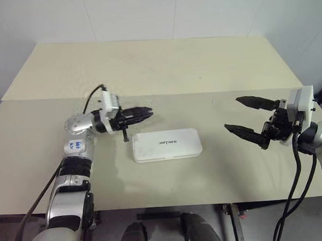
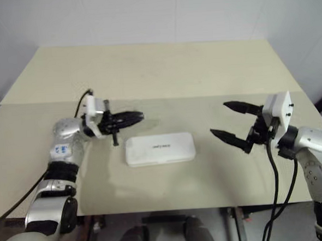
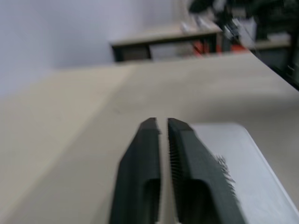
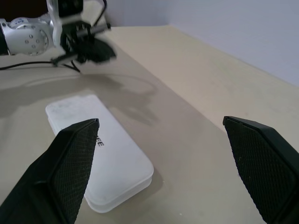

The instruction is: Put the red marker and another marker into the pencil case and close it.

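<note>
A: Two grippers flank the case point(image 1: 167, 145), lid down at mid-table.

B: Left gripper point(image 1: 148, 112) shows a sliver of gap, empty; right gripper point(image 1: 243, 115) spreads wide (job looks finished).

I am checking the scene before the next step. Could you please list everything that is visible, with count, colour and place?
pencil case: one, white with small dark lettering, lid shut, lying flat near the middle of the table's front part.
table: one, pale beige, with a seam running across it behind the case.
wall: white, behind the table.
left claw: one, black fingers nearly together with a thin gap, holding nothing, above the table just behind the case's left end.
right claw: one, black fingers wide open, empty, to the right of the case, apart from it.
</note>
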Tool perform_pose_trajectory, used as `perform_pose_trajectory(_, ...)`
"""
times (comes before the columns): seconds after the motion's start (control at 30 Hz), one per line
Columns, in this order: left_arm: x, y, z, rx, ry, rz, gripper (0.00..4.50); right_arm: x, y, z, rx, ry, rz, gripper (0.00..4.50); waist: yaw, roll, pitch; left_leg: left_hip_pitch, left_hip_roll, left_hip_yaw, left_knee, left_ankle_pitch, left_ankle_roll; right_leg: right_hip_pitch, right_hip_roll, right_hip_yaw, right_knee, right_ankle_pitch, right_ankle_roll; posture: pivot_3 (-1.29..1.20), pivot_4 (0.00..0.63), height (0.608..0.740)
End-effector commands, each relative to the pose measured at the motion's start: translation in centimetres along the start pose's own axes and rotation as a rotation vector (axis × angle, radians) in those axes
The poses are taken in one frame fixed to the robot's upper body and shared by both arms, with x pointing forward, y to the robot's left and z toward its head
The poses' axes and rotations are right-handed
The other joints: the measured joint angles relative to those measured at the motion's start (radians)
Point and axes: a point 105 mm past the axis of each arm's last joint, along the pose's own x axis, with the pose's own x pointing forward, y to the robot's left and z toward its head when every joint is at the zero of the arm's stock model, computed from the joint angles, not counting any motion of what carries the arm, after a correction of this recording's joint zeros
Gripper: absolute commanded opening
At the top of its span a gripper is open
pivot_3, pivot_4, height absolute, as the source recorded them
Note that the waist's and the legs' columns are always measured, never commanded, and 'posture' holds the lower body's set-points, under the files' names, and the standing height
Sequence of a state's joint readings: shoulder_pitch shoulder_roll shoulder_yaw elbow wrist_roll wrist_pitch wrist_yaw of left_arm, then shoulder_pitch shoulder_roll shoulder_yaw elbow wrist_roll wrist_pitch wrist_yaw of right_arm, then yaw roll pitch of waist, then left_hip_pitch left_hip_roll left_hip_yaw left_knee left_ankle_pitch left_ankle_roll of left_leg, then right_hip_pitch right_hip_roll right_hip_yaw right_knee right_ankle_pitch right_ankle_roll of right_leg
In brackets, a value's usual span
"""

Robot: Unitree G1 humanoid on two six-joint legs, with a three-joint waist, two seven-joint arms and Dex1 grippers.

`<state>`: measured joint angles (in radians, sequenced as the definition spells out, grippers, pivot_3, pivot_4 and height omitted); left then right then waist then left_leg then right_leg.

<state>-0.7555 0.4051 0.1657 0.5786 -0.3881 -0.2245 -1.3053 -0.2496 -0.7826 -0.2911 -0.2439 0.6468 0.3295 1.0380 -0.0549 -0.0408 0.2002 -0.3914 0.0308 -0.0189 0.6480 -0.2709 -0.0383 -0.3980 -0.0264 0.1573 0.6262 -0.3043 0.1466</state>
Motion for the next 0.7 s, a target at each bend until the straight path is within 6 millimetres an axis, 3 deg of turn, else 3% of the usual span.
perform_pose_trajectory(0.03,-1.9,-0.8,2.2,0.063,-0.071,-0.041,1.91,-0.2,-0.5,1.0,-0.051,-0.005,0.015,4.50,-0.002,0.000,0.000,0.000,0.000,0.000,0.000,0.000,0.000,0.000,0.000,0.000,0.000,0.000,0.000,0.00,0.150,0.740)
perform_pose_trajectory(0.17,-5.0,-2.4,3.2,0.012,-0.097,-0.121,3.23,0.1,-0.9,1.0,-0.057,0.001,0.041,4.50,-0.004,0.000,0.000,0.001,0.000,0.001,0.000,0.000,0.000,0.000,0.000,0.000,0.001,0.000,0.000,0.00,0.150,0.740)
perform_pose_trajectory(0.3,-7.8,-2.4,4.3,0.005,-0.061,-0.152,4.48,0.6,-1.1,0.8,-0.060,0.013,0.080,4.50,-0.004,0.000,0.000,0.001,0.000,-0.001,0.001,0.000,0.000,0.000,0.000,-0.001,0.001,0.000,-0.001,0.00,0.150,0.740)
perform_pose_trajectory(0.6,-10.7,-1.3,6.5,-0.074,0.009,-0.132,4.48,0.5,-2.6,0.7,-0.069,0.033,0.127,4.50,-0.005,0.002,0.001,0.001,0.001,-0.001,-0.001,-0.001,-0.002,0.000,-0.001,-0.003,0.000,-0.002,-0.003,0.00,0.150,0.740)
perform_pose_trajectory(0.7,-12.0,-2.1,6.6,-0.148,0.028,-0.130,4.48,0.4,-2.8,0.6,-0.068,0.045,0.126,4.50,-0.006,0.002,0.002,0.001,0.001,-0.001,-0.001,-0.001,-0.002,0.000,-0.001,-0.003,0.001,-0.002,-0.003,0.00,0.150,0.740)
